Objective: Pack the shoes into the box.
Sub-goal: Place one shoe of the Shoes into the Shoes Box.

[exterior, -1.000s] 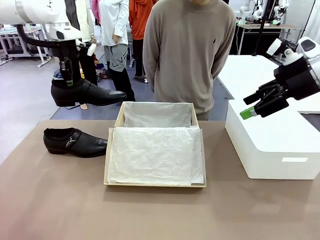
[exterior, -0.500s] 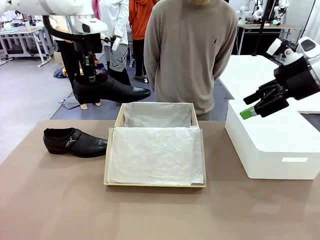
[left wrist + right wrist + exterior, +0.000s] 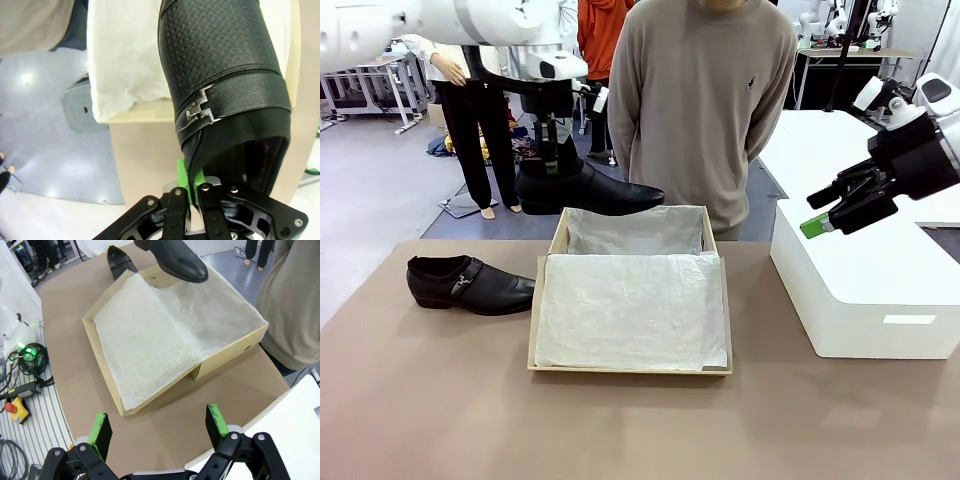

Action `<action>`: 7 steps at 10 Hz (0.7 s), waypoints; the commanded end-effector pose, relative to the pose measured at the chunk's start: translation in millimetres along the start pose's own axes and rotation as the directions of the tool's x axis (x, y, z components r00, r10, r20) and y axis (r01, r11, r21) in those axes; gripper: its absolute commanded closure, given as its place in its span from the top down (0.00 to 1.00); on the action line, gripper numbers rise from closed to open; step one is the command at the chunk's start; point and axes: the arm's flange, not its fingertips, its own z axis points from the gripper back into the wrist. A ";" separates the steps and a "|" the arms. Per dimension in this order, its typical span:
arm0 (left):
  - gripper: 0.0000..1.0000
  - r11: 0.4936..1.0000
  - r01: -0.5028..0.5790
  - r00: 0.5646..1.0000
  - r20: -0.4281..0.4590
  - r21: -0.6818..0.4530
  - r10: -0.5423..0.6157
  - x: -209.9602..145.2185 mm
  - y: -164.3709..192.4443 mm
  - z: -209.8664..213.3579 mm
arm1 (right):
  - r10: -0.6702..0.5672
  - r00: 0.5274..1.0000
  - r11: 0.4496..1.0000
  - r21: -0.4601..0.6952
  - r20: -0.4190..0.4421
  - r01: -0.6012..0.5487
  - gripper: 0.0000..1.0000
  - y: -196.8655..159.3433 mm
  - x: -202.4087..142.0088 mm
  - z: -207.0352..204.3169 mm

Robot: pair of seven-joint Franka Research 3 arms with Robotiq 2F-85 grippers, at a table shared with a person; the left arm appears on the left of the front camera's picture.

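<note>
One glossy black shoe [image 3: 588, 190] hangs in the air above the far left corner of the box [image 3: 630, 352], toe pointing right; my left gripper [image 3: 553, 160] is shut on its heel collar. In the left wrist view the shoe [image 3: 225, 85] with its metal buckle fills the frame above my gripper [image 3: 192, 187]. The second shoe [image 3: 468, 284] lies on the table left of the box. The tan box is lined with white tissue paper [image 3: 165, 335], and the held shoe's toe [image 3: 182, 262] hovers over its far edge. My right gripper [image 3: 817, 212] stands open above the white block, with its fingers [image 3: 216, 421] spread.
A large white block [image 3: 865, 280] stands right of the box. A person in a beige sweater [image 3: 700, 100] stands at the far side of the table, just behind the box. Brown table surface [image 3: 620, 430] lies free in front.
My left arm has carried the shoe to the right, from above the table's left side to the box's far left corner. The right arm has not moved.
</note>
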 end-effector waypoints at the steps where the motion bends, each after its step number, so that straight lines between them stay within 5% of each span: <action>1: 0.00 1.000 -0.001 1.000 -0.014 0.003 0.001 20.9 13.5 13.7 | 0.022 0.999 1.000 0.011 0.030 -0.022 1.00 -3.4 -0.4 -2.4; 7: 0.00 1.000 -0.001 1.000 0.001 0.012 0.001 60.8 26.6 -22.6 | 0.022 0.999 1.000 0.011 0.030 -0.022 1.00 -3.4 -0.4 -2.4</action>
